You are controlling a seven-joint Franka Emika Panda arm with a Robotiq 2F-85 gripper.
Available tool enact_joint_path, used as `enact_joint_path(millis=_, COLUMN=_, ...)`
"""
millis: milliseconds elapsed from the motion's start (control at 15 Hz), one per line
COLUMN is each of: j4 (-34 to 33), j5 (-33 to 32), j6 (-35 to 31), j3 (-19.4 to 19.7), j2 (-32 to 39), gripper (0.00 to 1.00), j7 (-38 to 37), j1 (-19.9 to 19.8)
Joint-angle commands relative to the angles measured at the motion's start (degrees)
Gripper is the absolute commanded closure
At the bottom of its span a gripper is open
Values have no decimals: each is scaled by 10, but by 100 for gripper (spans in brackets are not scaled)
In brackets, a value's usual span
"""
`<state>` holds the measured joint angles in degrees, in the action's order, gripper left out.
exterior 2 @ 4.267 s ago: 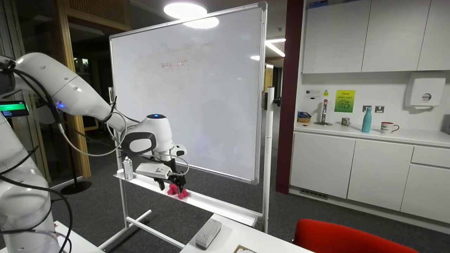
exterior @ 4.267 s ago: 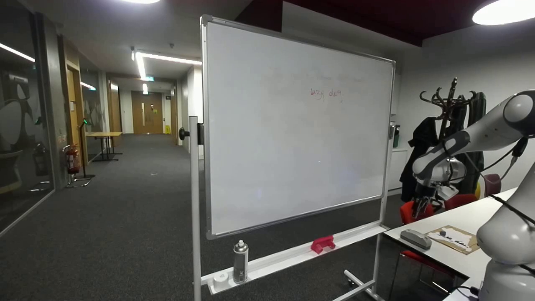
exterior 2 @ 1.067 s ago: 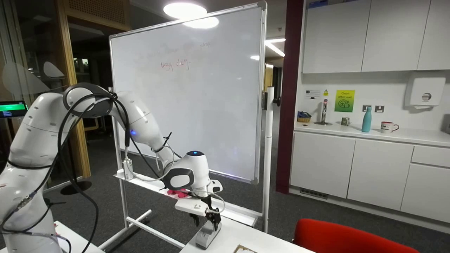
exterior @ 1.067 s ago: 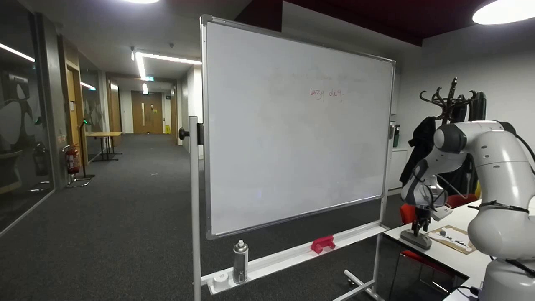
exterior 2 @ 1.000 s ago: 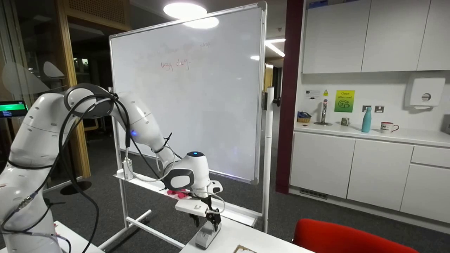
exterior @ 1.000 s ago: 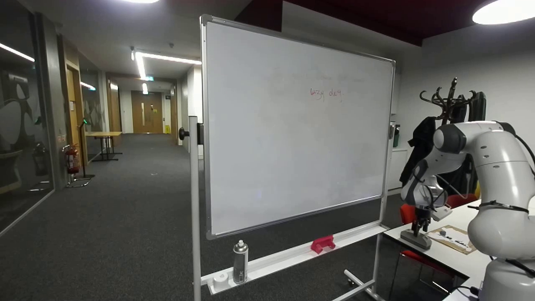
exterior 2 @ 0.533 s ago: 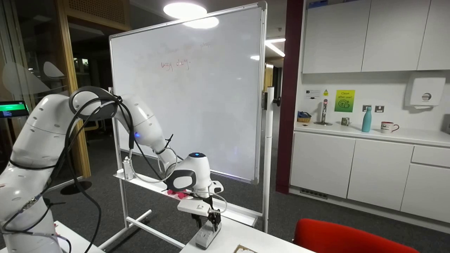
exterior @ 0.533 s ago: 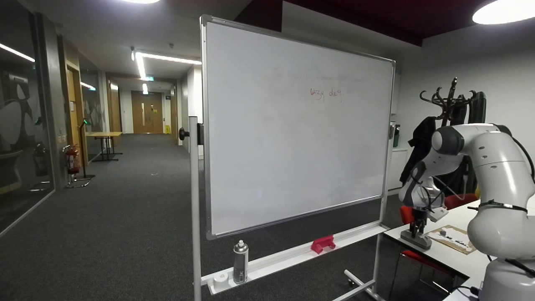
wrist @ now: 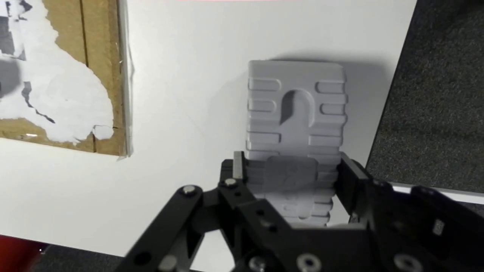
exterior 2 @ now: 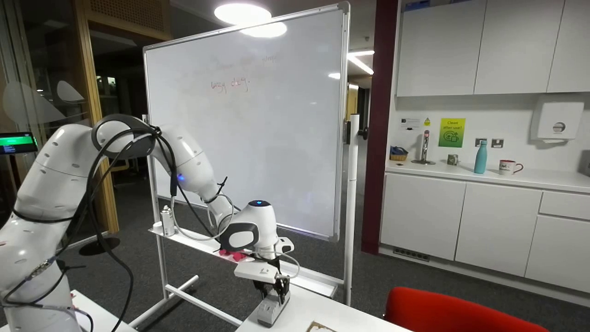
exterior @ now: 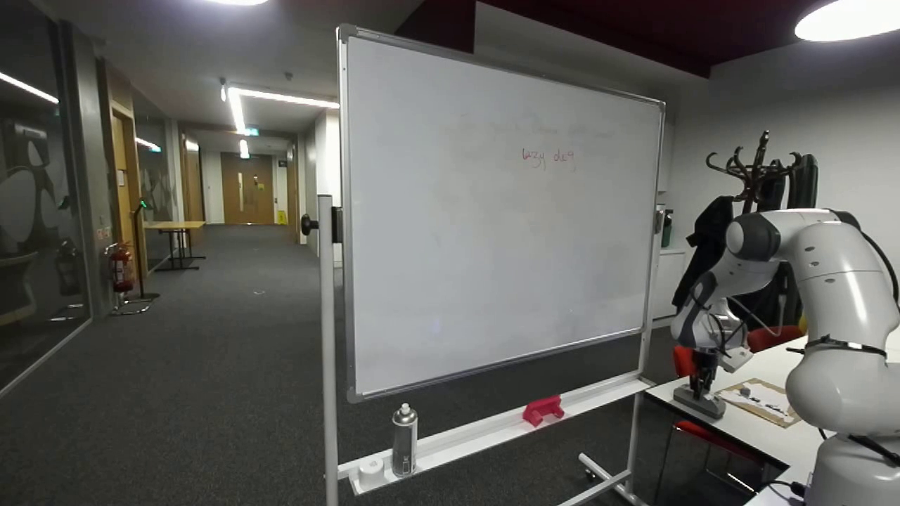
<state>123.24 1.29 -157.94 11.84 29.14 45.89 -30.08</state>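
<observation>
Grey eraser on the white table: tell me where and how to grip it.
I'd come straight down and pinch the eraser by its long ribbed sides, near mid-length. It lies flat on the table, is narrower across than along, and the ribs may help against slipping; the gripper is closed on it across that width.

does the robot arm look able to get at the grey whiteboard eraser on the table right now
Yes, it seems so: the pincer is closed on both long sides of the grey whiteboard eraser, nothing appears to block it, and the cardboard sheet lies apart.
</observation>
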Motion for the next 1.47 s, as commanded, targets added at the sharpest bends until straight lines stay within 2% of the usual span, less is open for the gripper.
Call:
enact_joint_path(millis=0, j4=61, j5=-24, j6=-22, j3=-3, j2=-63, gripper=66, j7=-2, j1=2)
enact_joint_path(millis=333, j4=169, j5=-23, j6=-43, j3=-17, j2=-181, gripper=66, j7=17, j1=8)
enact_joint_path(millis=600, j4=249, j5=-31, j6=-29, j3=-4, j2=-289, gripper=66, j7=-3, j1=43)
enact_joint_path(millis=733, j4=279, j5=-68, j6=-20, j3=12, j2=-337, gripper=66, j7=-41, j1=70)
enact_joint_path(millis=867, j4=303, j5=-137, j6=-7, j3=19, j2=-377, gripper=66, j7=-100, j1=85)
enact_joint_path(millis=1067, j4=337, j5=-226, j6=30, j3=4, j2=-442, gripper=66, j7=-183, j1=93)
enact_joint_path(millis=1200, j4=356, j5=-250, j6=75, j3=-8, j2=-482, gripper=66, j7=-220, j1=105)
enact_joint_path(millis=1267, j4=356, j5=-262, j6=107, j3=-18, j2=-492, gripper=66, j7=-245, j1=108)
enact_joint_path(millis=1333, j4=330, j5=-242, j6=71, j3=7, j2=-439, gripper=66, j7=-212, j1=116)
enact_joint_path(millis=1400, j4=334, j5=-245, j6=79, j3=4, j2=-450, gripper=41, j7=-219, j1=120)
